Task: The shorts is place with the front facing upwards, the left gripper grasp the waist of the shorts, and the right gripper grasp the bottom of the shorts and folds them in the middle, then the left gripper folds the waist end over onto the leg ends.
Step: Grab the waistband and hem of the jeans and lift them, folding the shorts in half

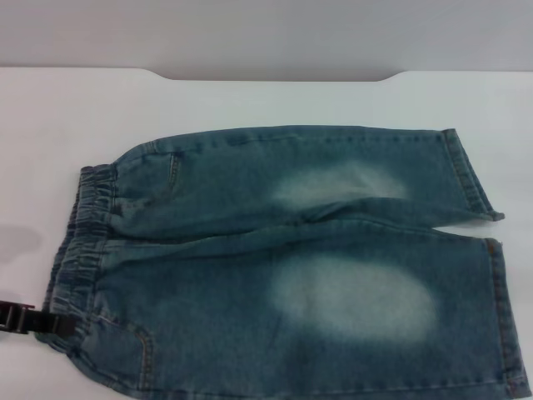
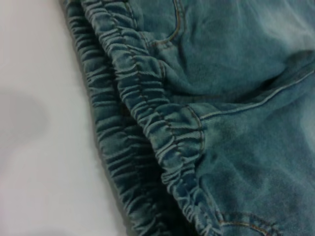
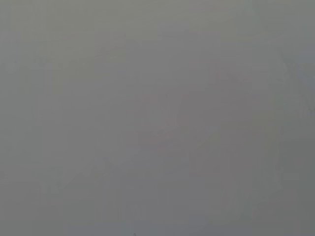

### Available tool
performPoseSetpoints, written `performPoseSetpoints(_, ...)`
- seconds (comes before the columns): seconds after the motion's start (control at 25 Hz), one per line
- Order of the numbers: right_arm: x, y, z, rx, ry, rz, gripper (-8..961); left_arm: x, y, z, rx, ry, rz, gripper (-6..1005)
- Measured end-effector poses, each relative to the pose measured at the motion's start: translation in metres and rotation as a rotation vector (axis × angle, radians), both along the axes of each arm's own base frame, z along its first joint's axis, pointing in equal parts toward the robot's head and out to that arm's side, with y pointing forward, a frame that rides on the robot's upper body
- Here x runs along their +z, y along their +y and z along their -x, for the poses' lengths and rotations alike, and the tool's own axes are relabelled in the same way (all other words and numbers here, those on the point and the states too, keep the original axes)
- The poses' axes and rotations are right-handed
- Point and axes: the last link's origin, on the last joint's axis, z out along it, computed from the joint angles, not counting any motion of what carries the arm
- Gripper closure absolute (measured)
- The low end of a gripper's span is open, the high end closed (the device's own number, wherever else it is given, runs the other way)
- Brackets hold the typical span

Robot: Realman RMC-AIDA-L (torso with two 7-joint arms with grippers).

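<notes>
Blue denim shorts (image 1: 291, 250) lie flat on the white table (image 1: 50, 133), front up, with pale faded patches on both thighs. The waist of the shorts (image 1: 83, 242) is at the left, the bottom of the shorts (image 1: 500, 317) at the right, with a small orange tag (image 1: 497, 244) on the near leg's hem. My left gripper (image 1: 37, 321) shows as a dark part at the near left, right at the waistband's near end. The left wrist view shows the ruched waistband (image 2: 147, 123) up close. The right gripper is out of view.
The table's far edge (image 1: 275, 77) runs behind the shorts, with a grey wall beyond. Bare white tabletop (image 2: 34, 147) lies left of the waistband. The right wrist view shows only a plain grey surface (image 3: 157, 118).
</notes>
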Motion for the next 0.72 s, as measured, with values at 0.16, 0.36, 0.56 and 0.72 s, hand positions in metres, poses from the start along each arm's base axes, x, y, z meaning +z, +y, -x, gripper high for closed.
performPoseSetpoints(0.16,0.0,0.0,0.0,0.0,-0.002,0.002,331,-0.003,0.001,-0.002,-0.009,0.01,0.008,871)
performPoseSetpoints(0.36,0.0,0.001,0.0,0.0,-0.001,0.002,331,0.001,0.006,-0.005,-0.028,0.032,-0.023,905)
performPoseSetpoints(0.56,-0.001,0.001,0.001,0.004,-0.003,0.006,331,0.004,0.009,-0.007,-0.032,0.04,-0.041,939)
performPoseSetpoints(0.72,-0.003,0.007,0.007,0.038,0.003,0.053,331,0.007,0.012,-0.009,-0.035,0.043,-0.046,953)
